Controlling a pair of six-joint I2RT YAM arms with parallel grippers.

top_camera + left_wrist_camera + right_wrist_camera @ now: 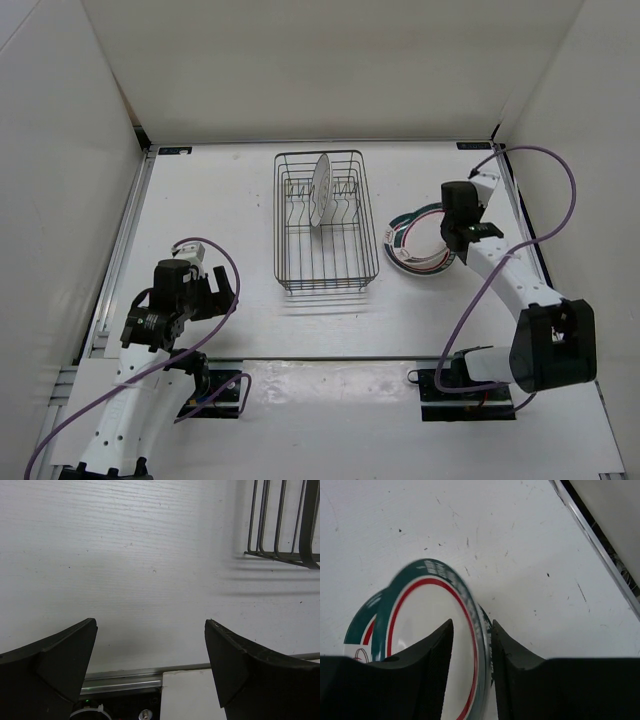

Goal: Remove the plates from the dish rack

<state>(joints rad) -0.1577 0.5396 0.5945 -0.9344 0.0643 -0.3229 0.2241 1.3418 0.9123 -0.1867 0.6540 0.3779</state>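
Right gripper was over the ringed plates lying on the table just right of the dish rack. Its jaws straddled the top plate at the teal-and-red rim, but I couldn't tell if it was actually pinching. One white plate stood upright in the rack's far half. Left gripper hung wide open at near left, holding nothing.

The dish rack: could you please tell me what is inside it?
One white plate stands on edge in the far half of the dish rack; the near half shows only wire. Anything directly behind the plate is covered.
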